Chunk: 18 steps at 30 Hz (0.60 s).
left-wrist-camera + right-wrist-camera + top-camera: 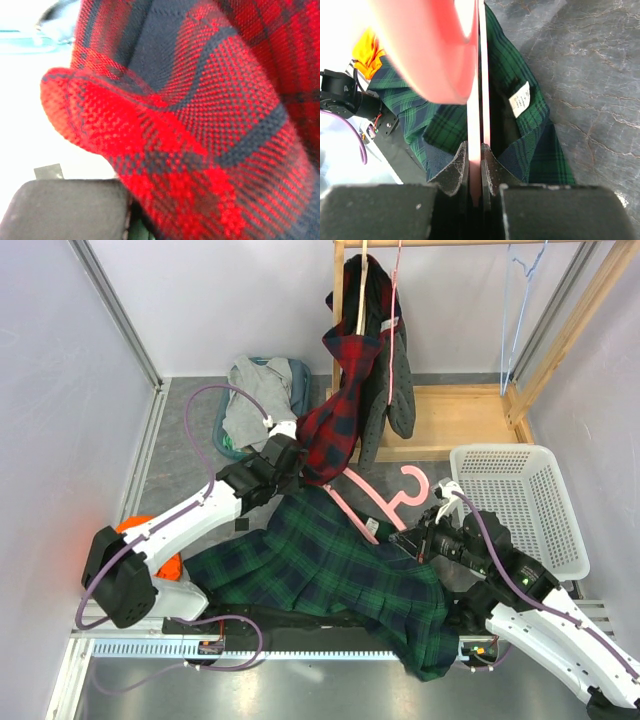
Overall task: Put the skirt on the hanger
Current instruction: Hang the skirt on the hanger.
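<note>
Skirt [330, 580]: dark green tartan, spread out and rumpled on the grey floor between the two arms, with its near corner draped over the metal rail [130, 647] by the arm bases. It is on no hanger.
Pink hanger [385, 502]: lies across the far right edge of the skirt, its hook pointing toward the white basket [500, 450].
Right gripper [418, 540]: pressed together on a thin bar of the pink hanger, at the skirt's right edge.
Left gripper [292, 455]: closed on the skirt's edge, beside the lower end of a red plaid garment [335, 420], which runs up to the wooden rack [470, 410].
Top view alone: shows the whole layout. A grey garment [397, 370] hangs beside the red one, a teal basin [300, 375] of grey clothes sits left of the rack, and an orange cloth [165, 565] lies behind the left arm.
Right wrist view alone: shows the grip itself. The hanger bar [475, 125] rises straight from between the two dark pads [454, 175], over the skirt's open waistband, where a white label [520, 99] is sewn inside. A blurred pink part of the hanger is close to the lens.
Left wrist view alone: red and navy knit [200, 125] fills the frame. One dark finger [70, 210] shows at the bottom left, and the other is hidden by the fabric.
</note>
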### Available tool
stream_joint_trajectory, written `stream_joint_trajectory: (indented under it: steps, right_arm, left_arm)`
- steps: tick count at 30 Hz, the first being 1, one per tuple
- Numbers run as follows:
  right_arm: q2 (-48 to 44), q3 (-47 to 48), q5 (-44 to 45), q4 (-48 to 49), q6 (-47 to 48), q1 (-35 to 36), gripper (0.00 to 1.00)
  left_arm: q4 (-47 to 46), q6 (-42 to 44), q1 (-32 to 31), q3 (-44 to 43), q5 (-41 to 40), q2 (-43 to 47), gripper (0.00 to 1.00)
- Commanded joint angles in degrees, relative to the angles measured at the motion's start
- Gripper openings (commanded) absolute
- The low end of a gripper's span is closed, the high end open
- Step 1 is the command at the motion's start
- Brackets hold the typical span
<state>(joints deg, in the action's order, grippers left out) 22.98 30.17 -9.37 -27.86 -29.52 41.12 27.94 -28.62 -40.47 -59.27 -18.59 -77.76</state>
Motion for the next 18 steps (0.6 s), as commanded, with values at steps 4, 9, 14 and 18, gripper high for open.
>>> stream_joint_trajectory:
  steps: [4,9,14,18]
  right_arm:
    - [-0.5,2.0,-4.9,2.5,1.5,0.1,0.0]
    - [-1.4,2.3,-10.8,2.8,2.0,0.1,0.0]
    - [-1.4,2.9,-13.5,1.5,2.4,0.2,0.0]
    - [-0.3,2.7,-15.6,1.3,3.1,0.2,0.0]
  left_arm:
    - [1.8,3.4,1.2,-3.4,-5.8,3.2,0.02]
    - [2.2,3.5,3.0,-6.4,-7.0,1.8,0.02]
    - [2.1,4.2,4.4,-9.2,-6.8,1.2,0.02]
    - [2.0,5.3,4.4,-10.3,-5.8,1.6,0.02]
